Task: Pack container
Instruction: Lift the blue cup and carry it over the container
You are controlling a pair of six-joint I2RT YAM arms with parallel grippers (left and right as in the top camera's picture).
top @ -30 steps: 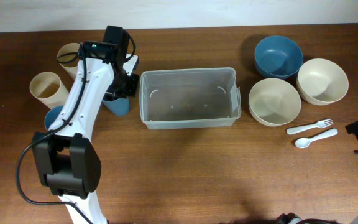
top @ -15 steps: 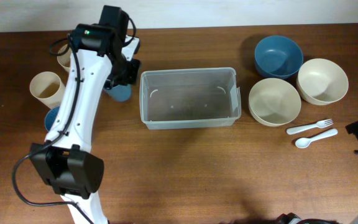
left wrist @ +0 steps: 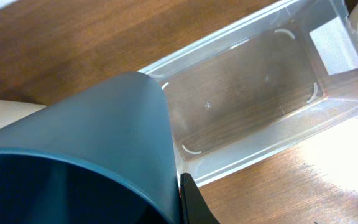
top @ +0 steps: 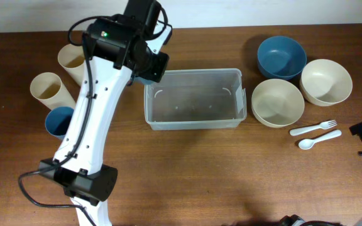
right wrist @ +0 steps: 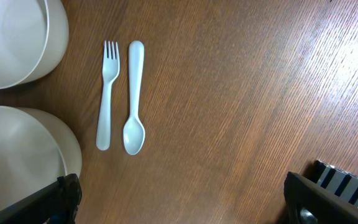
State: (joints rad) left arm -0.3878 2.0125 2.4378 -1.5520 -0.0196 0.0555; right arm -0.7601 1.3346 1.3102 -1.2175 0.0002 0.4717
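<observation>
The packing is only beginning: the container [top: 193,97] is standing empty near the middle of the far edge of the table [top: 231,176], its clear walls letting the wood show through. The left gripper [top: 144,64] is pinching a blue cup [left wrist: 86,155] over the container's left end (not let go yet), while the right gripper [right wrist: 191,208] is hanging spread wide above the fork [right wrist: 107,93] and spoon [right wrist: 133,99] near the right edge

The brown wooden table [top: 200,176] is carrying a clear rectangular plastic container [top: 193,124] centrally and a round blue bowl [top: 281,56] at two o'clock.
</observation>
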